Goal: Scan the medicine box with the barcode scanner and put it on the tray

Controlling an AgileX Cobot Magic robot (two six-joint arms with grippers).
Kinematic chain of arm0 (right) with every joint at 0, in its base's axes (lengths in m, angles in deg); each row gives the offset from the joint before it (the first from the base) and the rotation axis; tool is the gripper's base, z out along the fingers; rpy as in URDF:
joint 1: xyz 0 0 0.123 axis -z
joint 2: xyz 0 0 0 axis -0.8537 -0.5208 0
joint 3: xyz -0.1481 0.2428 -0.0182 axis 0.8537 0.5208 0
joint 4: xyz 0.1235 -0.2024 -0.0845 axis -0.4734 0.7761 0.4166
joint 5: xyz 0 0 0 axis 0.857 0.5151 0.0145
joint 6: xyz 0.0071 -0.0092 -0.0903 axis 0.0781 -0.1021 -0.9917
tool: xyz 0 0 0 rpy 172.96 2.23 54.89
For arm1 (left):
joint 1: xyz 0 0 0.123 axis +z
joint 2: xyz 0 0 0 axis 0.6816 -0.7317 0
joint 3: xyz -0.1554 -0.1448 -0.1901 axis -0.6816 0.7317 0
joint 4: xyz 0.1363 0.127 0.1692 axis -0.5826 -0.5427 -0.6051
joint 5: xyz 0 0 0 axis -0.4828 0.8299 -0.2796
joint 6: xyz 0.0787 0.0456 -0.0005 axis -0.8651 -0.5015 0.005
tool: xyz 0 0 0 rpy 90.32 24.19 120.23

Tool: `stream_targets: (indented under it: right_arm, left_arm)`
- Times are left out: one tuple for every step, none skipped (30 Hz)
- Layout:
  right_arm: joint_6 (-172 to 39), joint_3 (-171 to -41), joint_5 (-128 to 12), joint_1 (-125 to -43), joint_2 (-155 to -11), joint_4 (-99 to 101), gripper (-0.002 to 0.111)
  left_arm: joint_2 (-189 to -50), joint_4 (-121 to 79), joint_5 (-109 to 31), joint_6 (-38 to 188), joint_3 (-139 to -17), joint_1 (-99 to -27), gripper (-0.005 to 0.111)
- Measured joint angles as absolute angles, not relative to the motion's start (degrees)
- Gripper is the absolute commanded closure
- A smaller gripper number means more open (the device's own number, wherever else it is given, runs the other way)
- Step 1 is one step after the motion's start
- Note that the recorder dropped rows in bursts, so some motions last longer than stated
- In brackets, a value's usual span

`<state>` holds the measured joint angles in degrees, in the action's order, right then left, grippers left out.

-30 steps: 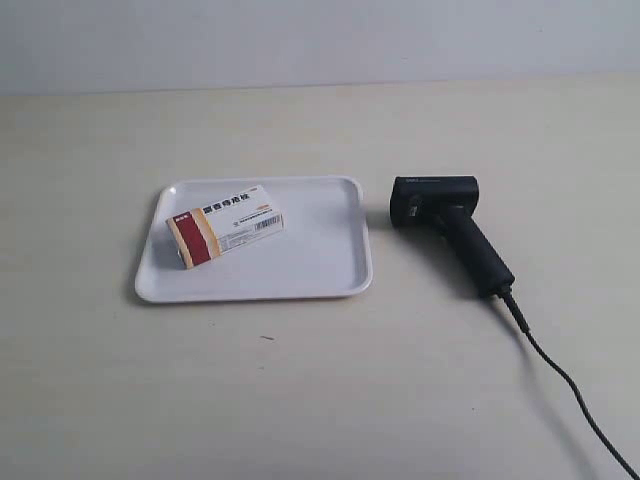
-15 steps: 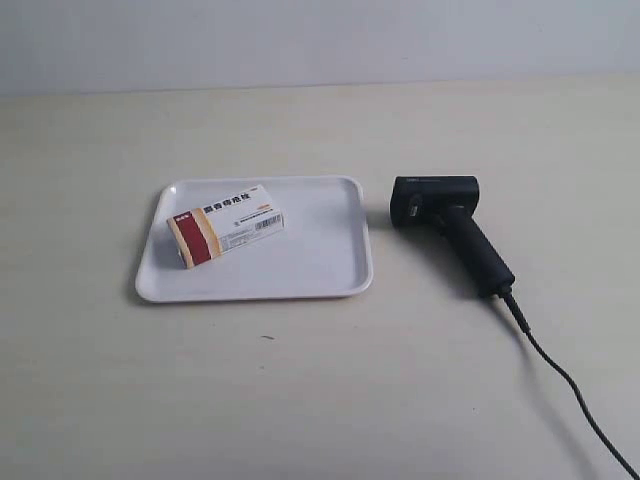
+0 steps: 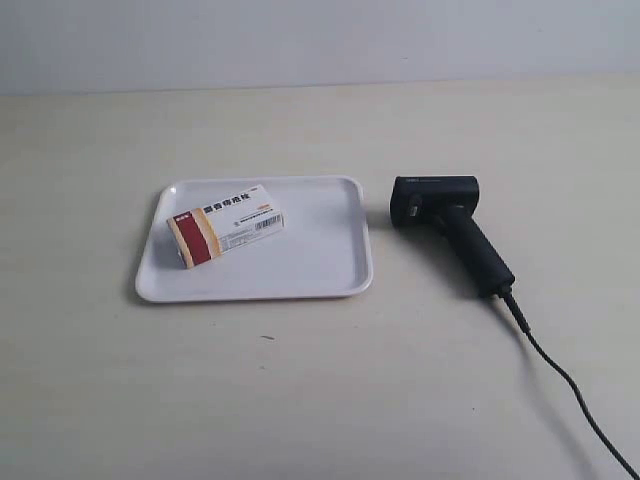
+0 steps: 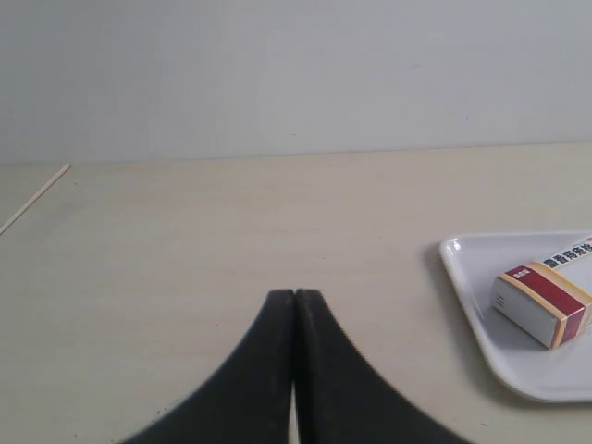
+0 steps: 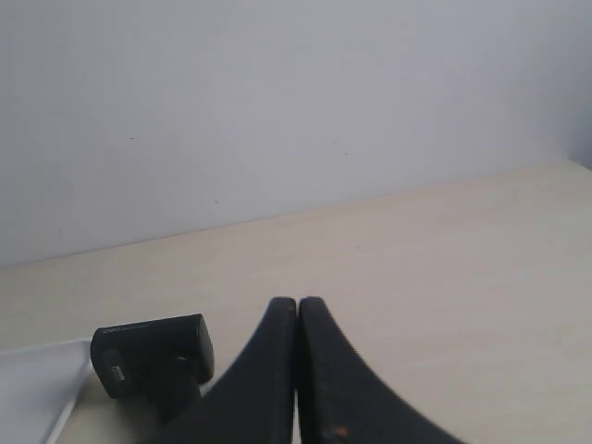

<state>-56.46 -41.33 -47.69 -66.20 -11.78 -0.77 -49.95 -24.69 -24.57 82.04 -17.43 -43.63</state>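
pale tabletop (image 3: 300, 390): medicine box (image 3: 226, 226) lies aslant in tray (image 3: 330, 270), red end nearest.

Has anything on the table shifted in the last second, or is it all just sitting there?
Nothing visibly changed. The medicine box lies on the tray as before, and the barcode scanner rests on the table beside the tray, cable trailing off. No arm shows in the exterior view; the left gripper and the right gripper are both closed and empty.

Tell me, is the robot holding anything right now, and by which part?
Nothing. Both the left gripper and right gripper have their jaws shut on nothing. The medicine box lies on the tray; the barcode scanner lies beside it.
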Motion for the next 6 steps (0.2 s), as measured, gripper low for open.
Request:
stream_targets:
  right_arm:
    - [-56.46, -41.33, -47.69, -66.20, -11.78, -0.77, 0.108]
    - [-56.46, -41.33, -47.57, -66.20, -11.78, -0.77, 0.108]
    - [-56.46, -41.33, -47.57, -66.20, -11.78, -0.77, 0.108]
    - [-56.46, -41.33, -47.48, -66.20, -11.78, -0.77, 0.108]
    - [-56.46, -41.33, -47.48, -66.20, -11.78, -0.77, 0.108]
    - [-56.46, -41.33, -47.48, -66.20, -11.78, -0.77, 0.108]
  left_arm:
    - [-49.95, -24.69, -24.57, 82.04, -17.43, -43.63, 0.105]
    - [-49.95, -24.69, -24.57, 82.04, -17.43, -43.63, 0.105]
    - [-49.95, -24.69, -24.57, 82.04, -17.43, -43.63, 0.105]
    - [-49.95, -24.69, -24.57, 82.04, -17.43, -43.63, 0.105]
    - [-49.95, -24.69, -24.57, 82.04, -17.43, -43.63, 0.105]
    - [-49.95, -24.69, -24.57, 82.04, -17.43, -43.63, 0.105]
